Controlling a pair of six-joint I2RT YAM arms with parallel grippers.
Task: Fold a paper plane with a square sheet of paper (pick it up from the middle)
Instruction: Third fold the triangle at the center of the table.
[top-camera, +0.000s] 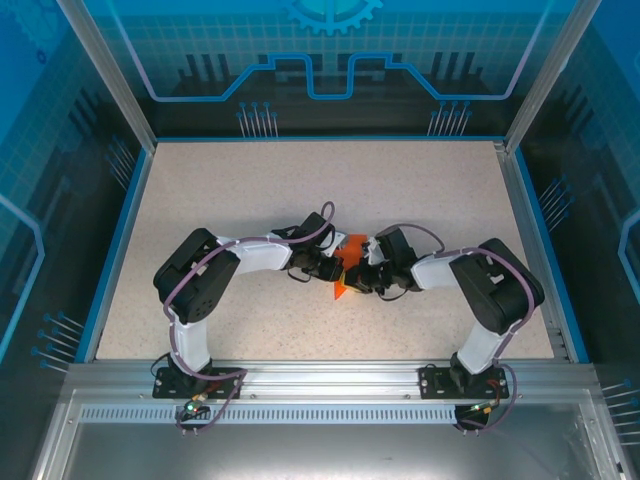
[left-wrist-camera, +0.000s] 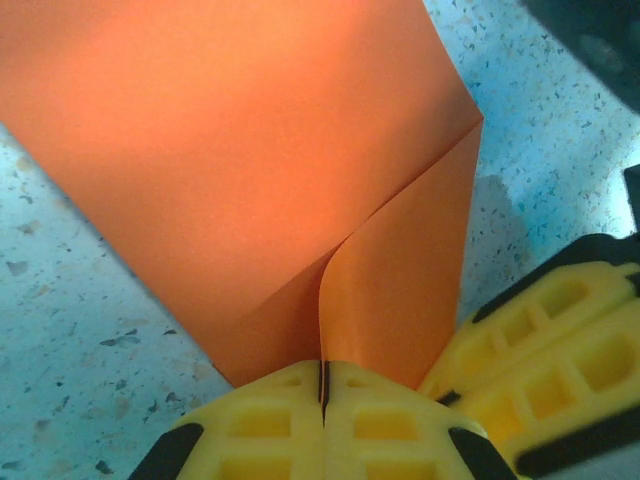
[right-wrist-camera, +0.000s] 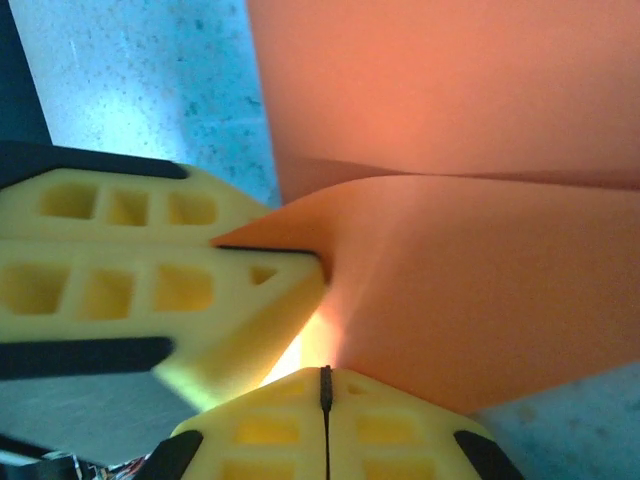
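Counter (top-camera: 250, 200): flat, speckled beige surface, seen from the top view; the same speckled surface appears bluish in the left wrist view (left-wrist-camera: 60, 330) and the right wrist view (right-wrist-camera: 130, 80). Blue edging (top-camera: 120, 240) runs along the left, far and right sides of the counter. Aluminium rail (top-camera: 320, 375) lies across the near edge, with a slotted strip (top-camera: 320, 412) just below it and a plain metal panel (top-camera: 320, 450) nearer still. Two slanted aluminium posts (top-camera: 105, 70) (top-camera: 555, 70) stand at the far corners. Back wall (top-camera: 330, 60): dark, printed with blue circuit-style lines and a grid; a gear emblem (top-camera: 332, 12) sits at its top centre. The side walls carry similar blue line graphics.
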